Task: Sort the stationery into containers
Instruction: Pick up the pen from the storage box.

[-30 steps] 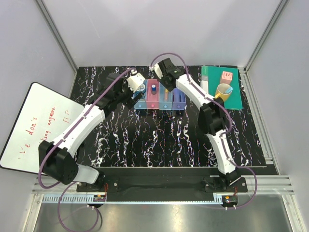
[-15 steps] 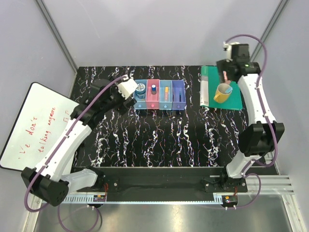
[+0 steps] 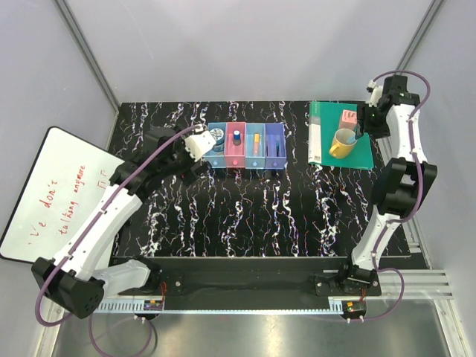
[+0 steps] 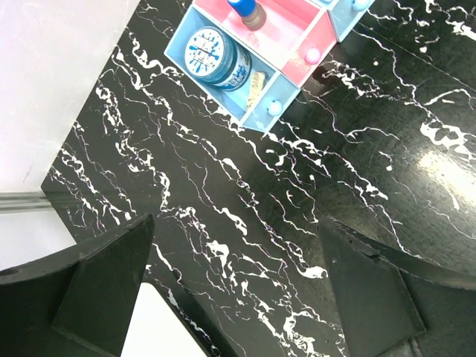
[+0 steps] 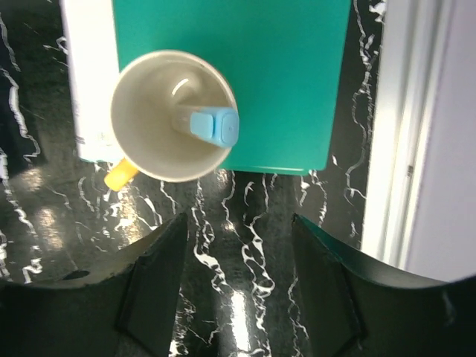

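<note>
Above the black base plate (image 3: 245, 281), the left arm (image 3: 111, 212) and right arm (image 3: 374, 236) share white link shells and black joint housings. A purple cable (image 3: 401, 73) loops along each. The left tool (image 4: 238, 297) and right tool (image 5: 238, 290) have flat, dark, wedge-shaped fingers (image 4: 97, 290).

Four translucent bins (image 3: 236, 158) in a far-centre row hold a round blue disc (image 3: 216, 136), an upright blue cylinder (image 3: 236, 137) and an orange stick (image 3: 256, 141)
</note>
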`<act>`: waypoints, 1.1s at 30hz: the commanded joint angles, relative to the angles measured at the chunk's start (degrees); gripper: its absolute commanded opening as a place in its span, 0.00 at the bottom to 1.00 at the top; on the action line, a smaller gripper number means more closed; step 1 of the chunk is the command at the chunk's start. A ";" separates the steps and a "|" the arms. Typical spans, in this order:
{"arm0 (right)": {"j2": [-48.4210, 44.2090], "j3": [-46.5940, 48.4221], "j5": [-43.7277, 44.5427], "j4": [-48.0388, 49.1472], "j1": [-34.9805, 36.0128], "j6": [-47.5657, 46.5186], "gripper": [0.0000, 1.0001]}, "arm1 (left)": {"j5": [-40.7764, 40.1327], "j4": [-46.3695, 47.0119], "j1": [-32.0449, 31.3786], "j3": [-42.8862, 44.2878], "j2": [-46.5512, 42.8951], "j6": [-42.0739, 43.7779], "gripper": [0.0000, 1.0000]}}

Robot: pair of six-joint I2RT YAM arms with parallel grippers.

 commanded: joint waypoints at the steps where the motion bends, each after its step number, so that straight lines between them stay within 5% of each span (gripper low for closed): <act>1: 2.89 6.59 -9.25 -1.74 -1.04 1.81 0.65 | -1.84 0.21 -1.01 3.03 -0.31 1.11 0.99; 33: 13.98 15.22 -11.45 -1.04 -1.66 2.07 0.46 | -2.11 0.38 -1.80 7.42 7.07 0.76 0.99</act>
